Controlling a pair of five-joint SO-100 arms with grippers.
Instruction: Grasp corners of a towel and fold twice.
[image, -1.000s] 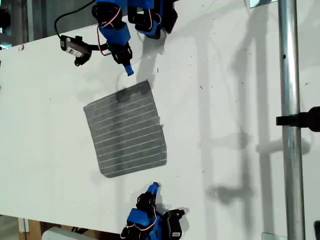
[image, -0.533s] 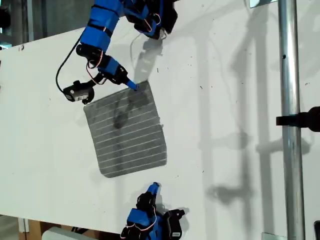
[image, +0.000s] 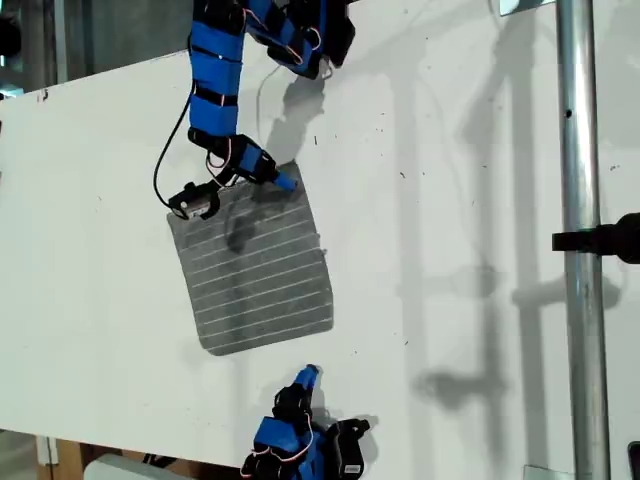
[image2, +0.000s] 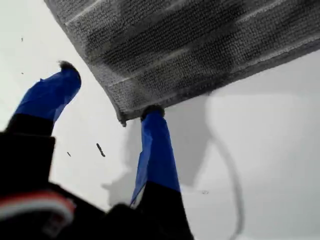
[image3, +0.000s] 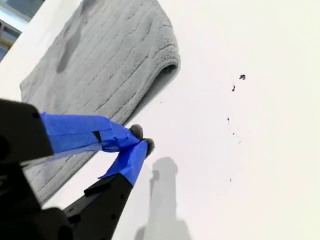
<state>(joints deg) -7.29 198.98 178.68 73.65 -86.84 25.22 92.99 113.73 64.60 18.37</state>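
Note:
The grey striped towel (image: 255, 265) lies flat on the white table (image: 450, 200), left of centre in the exterior view. My first gripper (image: 285, 183) reaches down from the exterior view's top to the towel's upper right corner (image: 296, 172). It is open in the first wrist view (image2: 110, 92): one blue finger (image2: 155, 135) hovers above the towel (image2: 190, 45) edge beside the corner (image2: 122, 117), the other stands over bare table. My second gripper (image: 310, 373) rests shut below the towel's lower edge, its tips (image3: 140, 141) together and just off the towel (image3: 100, 70).
A metal pole (image: 580, 300) with a black clamp (image: 600, 240) stands at the exterior view's right. Arm bases sit at the table's top edge (image: 300, 40) and bottom edge (image: 300, 450). A black cable loops beside the first arm (image: 165, 170).
My first arm has swung down from near the table's top edge to the towel's upper right corner. The second arm and the towel have not moved.

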